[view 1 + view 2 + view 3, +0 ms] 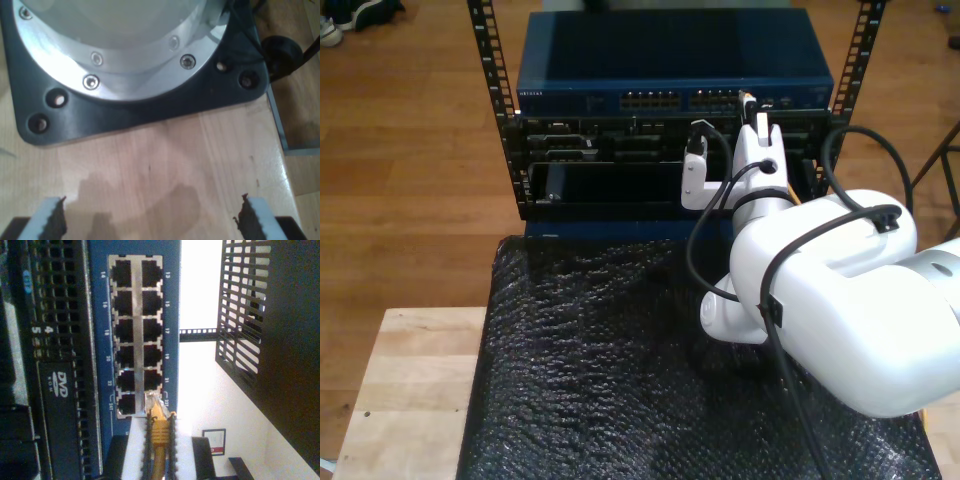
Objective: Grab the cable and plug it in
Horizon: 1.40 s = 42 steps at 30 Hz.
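Cable (159, 440) pinched in my second gripper (159, 460), clear plug at switch port (152, 397), not visibly seated; my first gripper (150, 220) spread, idle.

Blue network switch (675, 62) atop rack (500, 110) — black bubble wrap (590, 370) in front.

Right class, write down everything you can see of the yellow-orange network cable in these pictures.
The cable is thin and yellow-orange, with a ribbed boot of the same colour and a small clear plastic plug at its tip. My second pincer is shut on the boot, its dark ridged fingers pressing both sides. The plug points at the blue switch, at the end of its port block, not visibly seated.
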Tool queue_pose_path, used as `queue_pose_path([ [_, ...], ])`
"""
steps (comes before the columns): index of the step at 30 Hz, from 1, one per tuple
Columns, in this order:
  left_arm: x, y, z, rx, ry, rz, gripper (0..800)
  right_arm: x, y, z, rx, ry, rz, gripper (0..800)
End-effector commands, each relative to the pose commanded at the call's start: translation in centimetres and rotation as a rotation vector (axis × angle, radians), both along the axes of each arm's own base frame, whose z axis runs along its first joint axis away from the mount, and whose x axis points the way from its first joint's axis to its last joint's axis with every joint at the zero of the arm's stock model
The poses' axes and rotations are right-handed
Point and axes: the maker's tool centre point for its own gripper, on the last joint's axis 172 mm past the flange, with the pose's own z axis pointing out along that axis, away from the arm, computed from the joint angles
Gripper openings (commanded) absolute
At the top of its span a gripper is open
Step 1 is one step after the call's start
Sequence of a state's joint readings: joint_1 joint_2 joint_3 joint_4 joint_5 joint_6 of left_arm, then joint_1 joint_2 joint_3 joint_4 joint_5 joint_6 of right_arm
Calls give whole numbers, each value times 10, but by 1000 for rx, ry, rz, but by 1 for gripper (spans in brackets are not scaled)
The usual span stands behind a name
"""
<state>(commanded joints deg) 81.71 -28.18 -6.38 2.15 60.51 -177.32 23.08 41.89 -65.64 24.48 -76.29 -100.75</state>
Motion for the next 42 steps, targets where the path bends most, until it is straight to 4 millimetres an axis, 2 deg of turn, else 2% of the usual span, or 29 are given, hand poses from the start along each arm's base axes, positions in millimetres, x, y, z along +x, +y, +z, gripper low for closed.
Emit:
queue_pose_path([
  [11,0,0,0,0,0,0,800,7,2,2,6,-8,0,0],
  [42,0,0,0,2,0,0,800,5,0,-6,1,6,-2,0],
])
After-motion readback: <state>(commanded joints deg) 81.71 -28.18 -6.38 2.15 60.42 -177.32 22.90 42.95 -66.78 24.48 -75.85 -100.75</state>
